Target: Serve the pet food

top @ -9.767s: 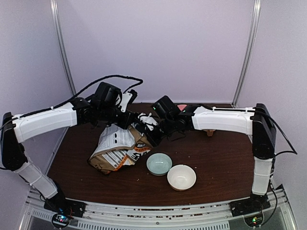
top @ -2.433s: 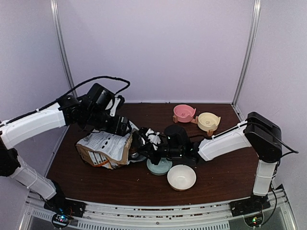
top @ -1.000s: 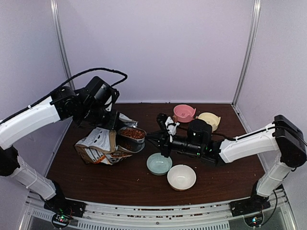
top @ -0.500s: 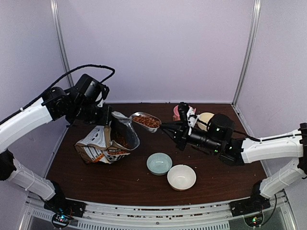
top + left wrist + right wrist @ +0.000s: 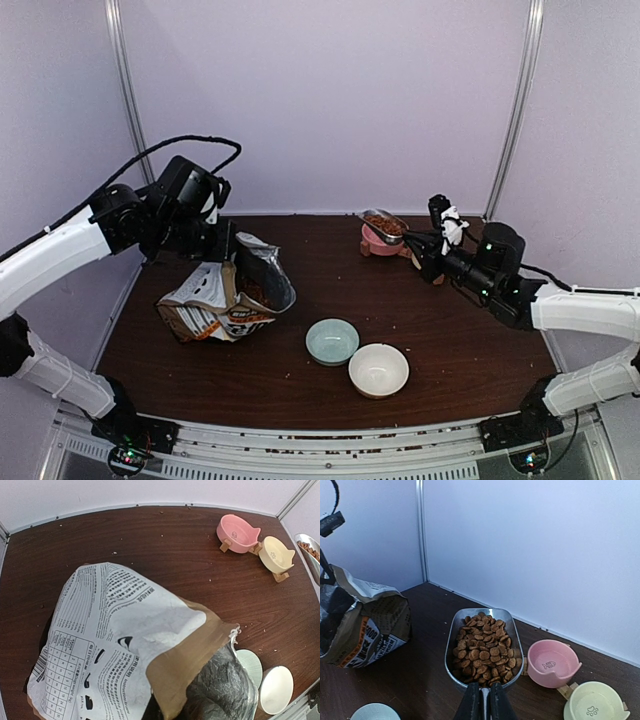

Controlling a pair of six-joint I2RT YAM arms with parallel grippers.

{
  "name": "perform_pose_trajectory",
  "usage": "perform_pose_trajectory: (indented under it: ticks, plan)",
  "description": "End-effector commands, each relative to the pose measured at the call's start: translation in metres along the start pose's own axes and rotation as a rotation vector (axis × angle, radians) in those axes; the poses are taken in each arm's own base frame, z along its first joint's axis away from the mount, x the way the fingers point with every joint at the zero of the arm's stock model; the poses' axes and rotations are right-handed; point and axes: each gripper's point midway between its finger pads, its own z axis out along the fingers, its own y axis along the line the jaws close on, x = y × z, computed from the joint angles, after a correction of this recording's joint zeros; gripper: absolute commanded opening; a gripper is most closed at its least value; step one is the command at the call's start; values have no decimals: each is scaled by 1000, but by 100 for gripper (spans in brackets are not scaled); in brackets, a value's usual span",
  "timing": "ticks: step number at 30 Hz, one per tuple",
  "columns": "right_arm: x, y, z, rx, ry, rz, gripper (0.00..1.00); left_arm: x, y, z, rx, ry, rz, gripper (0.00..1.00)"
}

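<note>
Fingers (image 5: pixel 470 703) of the right gripper (image 5: pixel 481 692) were pinched narrow on the thin handle of a shiny metal scoop (image 5: pixel 464 619), their bases cut off by the bottom edge of the wrist view. The scoop was heaped with the pet food (image 5: pixel 482 650), small round reddish-brown kibble pellets. It hung raised close beside a pink cat-shaped bowl on a wooden stand (image 5: pixel 551 662); whether it reached over that bowl could not be told. A pale yellow bowl of the same shape (image 5: pixel 595 702), partly cropped, sat right beside the pink bowl.

The left gripper (image 5: pixel 222 243) had its fingers hidden behind crumpled paper in its wrist view. From above it was closed on the raised rim of a brown-and-white printed paper bag (image 5: pixel 215 305), well left of the pink bowl, whose dark inside was hard to make out. A pale blue round bowl (image 5: pixel 331 341) and a white round bowl (image 5: pixel 378 369) sat side by side nearer the arm bases than the pink bowl.
</note>
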Motion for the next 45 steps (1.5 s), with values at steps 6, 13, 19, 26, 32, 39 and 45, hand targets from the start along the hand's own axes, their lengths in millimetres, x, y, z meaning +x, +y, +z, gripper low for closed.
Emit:
perform_pose_trajectory:
  ticks: [6,13,19,26,32,39,45]
  plan:
    - [27,-97,-26,249,55,28,0,-36,-13,-12,74,-149,-37,0]
    - [54,-148,-40,390,144,80,0,-36,-12,-13,70,-151,-36,0]
    - [63,-170,-42,436,195,113,0,-36,-12,-13,73,-151,-31,0]
    - [72,-179,-36,449,279,128,0,-36,-11,-16,71,-158,-32,0]
    - [85,-186,-35,473,382,139,0,-36,-11,-17,74,-160,-26,0]
    - [98,-197,-34,510,526,145,0,-37,-11,-21,82,-164,-22,0]
    - [106,-201,-35,514,611,161,0,-36,-10,-24,87,-165,-22,0]
